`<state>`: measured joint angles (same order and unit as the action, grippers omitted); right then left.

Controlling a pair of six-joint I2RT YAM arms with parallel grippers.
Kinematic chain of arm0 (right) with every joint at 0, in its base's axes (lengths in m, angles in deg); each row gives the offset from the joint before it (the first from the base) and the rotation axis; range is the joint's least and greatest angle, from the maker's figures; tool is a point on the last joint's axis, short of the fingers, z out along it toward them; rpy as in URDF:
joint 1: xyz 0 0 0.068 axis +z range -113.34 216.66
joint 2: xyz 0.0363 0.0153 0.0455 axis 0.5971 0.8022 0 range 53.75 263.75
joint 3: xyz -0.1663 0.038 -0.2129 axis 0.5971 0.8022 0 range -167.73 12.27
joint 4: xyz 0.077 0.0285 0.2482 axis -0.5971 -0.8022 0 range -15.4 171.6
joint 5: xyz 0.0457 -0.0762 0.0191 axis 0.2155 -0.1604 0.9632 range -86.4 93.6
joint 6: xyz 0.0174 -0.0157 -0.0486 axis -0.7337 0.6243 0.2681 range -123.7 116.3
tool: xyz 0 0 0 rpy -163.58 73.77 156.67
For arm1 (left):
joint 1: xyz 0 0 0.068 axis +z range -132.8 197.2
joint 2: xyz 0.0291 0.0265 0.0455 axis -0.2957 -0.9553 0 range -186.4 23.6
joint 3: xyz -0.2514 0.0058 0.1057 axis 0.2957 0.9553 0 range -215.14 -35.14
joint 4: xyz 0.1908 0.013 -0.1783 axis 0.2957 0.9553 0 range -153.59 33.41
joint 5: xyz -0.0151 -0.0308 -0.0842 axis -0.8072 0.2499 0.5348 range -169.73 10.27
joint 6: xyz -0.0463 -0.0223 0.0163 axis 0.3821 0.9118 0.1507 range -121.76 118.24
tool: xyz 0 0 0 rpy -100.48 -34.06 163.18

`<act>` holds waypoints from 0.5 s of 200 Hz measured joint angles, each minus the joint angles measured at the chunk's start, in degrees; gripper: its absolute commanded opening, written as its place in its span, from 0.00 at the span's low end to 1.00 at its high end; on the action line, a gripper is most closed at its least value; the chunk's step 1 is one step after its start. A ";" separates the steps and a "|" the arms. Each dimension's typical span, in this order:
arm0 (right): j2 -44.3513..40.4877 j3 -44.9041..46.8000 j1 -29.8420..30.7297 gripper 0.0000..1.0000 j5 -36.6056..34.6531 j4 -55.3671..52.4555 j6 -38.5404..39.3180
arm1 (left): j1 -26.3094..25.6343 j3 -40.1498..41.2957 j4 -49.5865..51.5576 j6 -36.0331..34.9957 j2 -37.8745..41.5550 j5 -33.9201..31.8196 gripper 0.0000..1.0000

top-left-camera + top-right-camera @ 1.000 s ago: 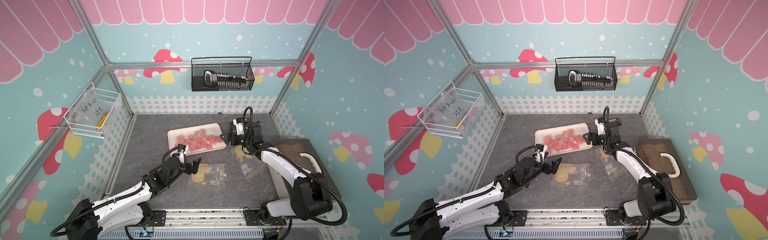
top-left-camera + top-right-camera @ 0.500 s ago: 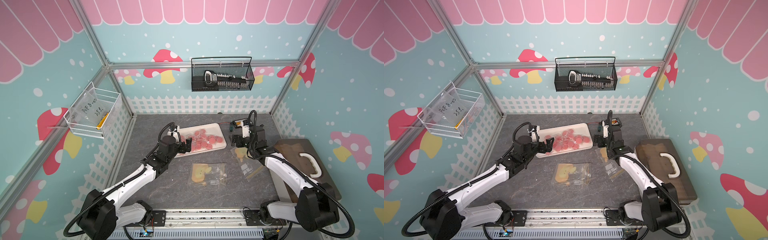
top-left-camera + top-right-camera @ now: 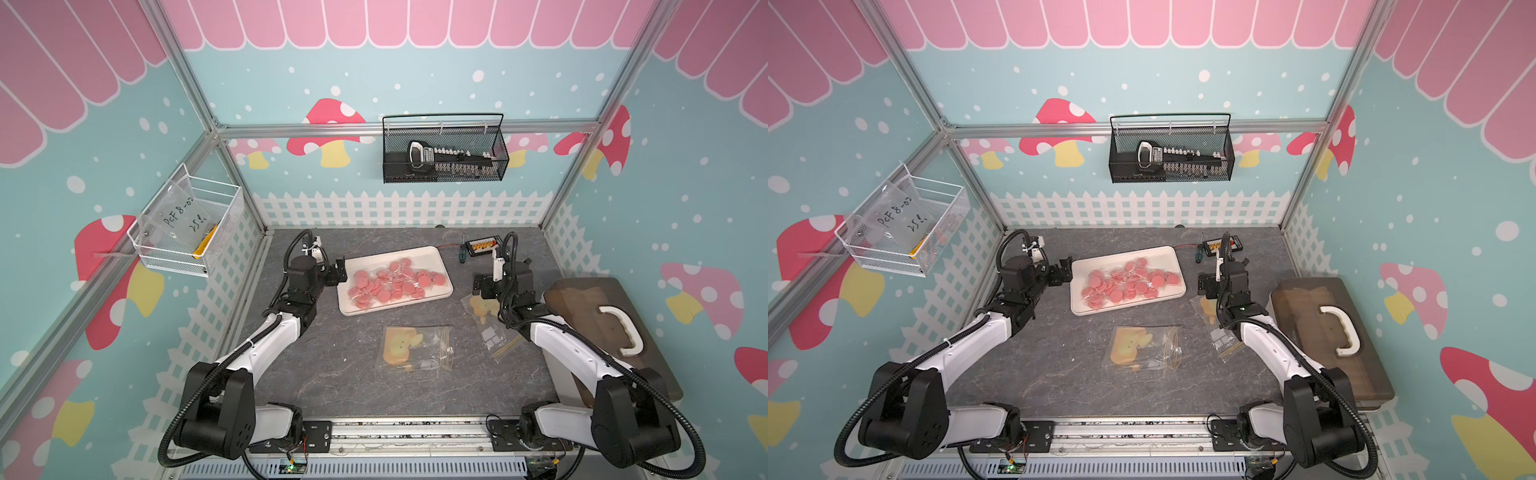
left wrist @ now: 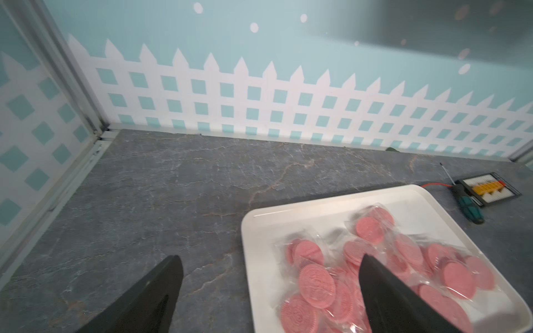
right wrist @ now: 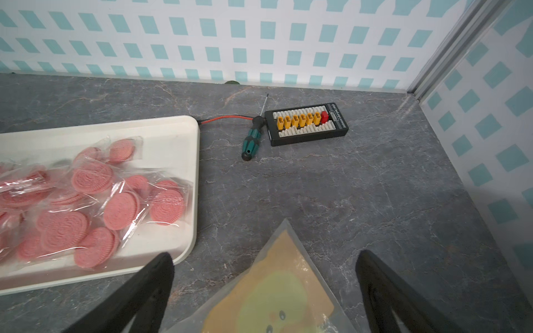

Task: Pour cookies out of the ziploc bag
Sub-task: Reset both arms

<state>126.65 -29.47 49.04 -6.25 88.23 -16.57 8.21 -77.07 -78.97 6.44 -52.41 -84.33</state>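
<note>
In both top views, one white tray, roughly two dozen pink cookies piled in it, two ziploc bags off the tray, centre bag flat mid-table, right bag partly under right gripper, left gripper at tray's left edge, both pincers spread wide, empty, one screwdriver, one connector board.

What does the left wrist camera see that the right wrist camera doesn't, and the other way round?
Only the left wrist view shows the enclosure's back left corner post. Only the right wrist view shows a clear plastic bag printed with a yellow duck, plus the back right corner post. Both show the white tray, the wrapped pink cookies lying in it, the green-handled screwdriver and the black connector board.
</note>
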 measured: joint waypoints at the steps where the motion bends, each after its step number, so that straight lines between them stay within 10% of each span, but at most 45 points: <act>1: 0.02 0.07 -0.02 0.99 -0.04 0.07 0.02 | 0.13 0.35 -0.37 -0.15 0.00 -0.11 0.99; 100: 3.17 8.35 -4.17 0.99 -5.68 13.68 7.32 | 4.31 9.97 -12.50 -9.33 -2.14 0.59 0.99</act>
<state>129.82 -21.12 44.87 -11.93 101.92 -9.24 12.51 -67.11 -91.47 -2.89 -54.55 -83.74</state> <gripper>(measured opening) 0.986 0.995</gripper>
